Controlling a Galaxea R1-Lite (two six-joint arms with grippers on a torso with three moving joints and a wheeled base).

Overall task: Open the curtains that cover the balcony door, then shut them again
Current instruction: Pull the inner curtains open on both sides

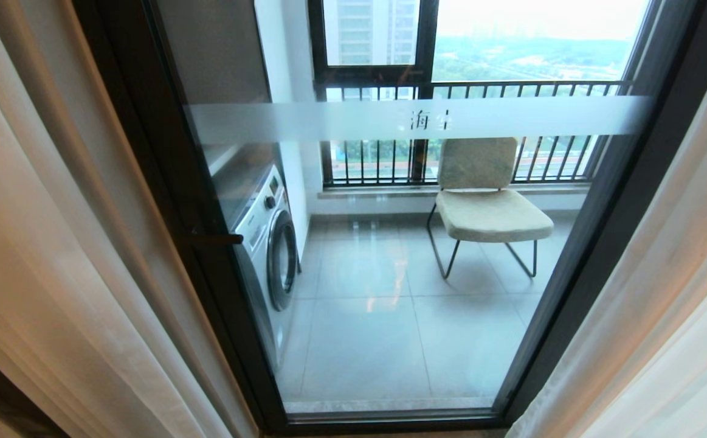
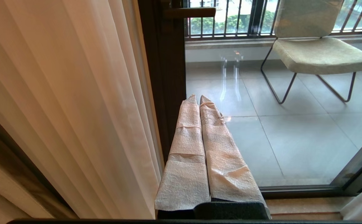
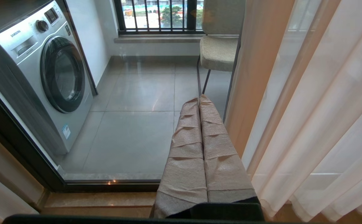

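The curtains (image 1: 43, 243) hang as long vertical panels, their pleats running from top to floor, and they are drawn back to either side of the balcony door (image 1: 389, 274), leaving its glass uncovered. The panel left of the door shows pale cream sheer folds with a darker beige-grey drape behind it at the outer edge; the panel right of the door (image 1: 663, 292) is thin white sheer, see-through enough that light comes through its folds. The balcony door is a tall glass pane in a dark brown-black frame, crossed by a frosted horizontal band (image 1: 420, 118) with small Chinese characters, and a dark lever handle (image 1: 216, 239) juts from its left frame. Through the glass stand a silver front-loading washing machine (image 1: 268, 243) by the door's left frame, a beige cushioned chair (image 1: 487, 207) on thin metal legs farther back, a grey tiled floor (image 1: 377, 316) and a barred railing (image 1: 475, 91) under a window. The left hand (image 2: 198, 97), its two fingers wrapped in pale textured cloth and pressed together on nothing, points at the door's left frame, with the left curtain (image 2: 75, 109) just beside it and apart from it. The right hand (image 3: 199, 98), wrapped alike and likewise closed and empty, points at the glass, with the right sheer (image 3: 308, 109) close alongside it.
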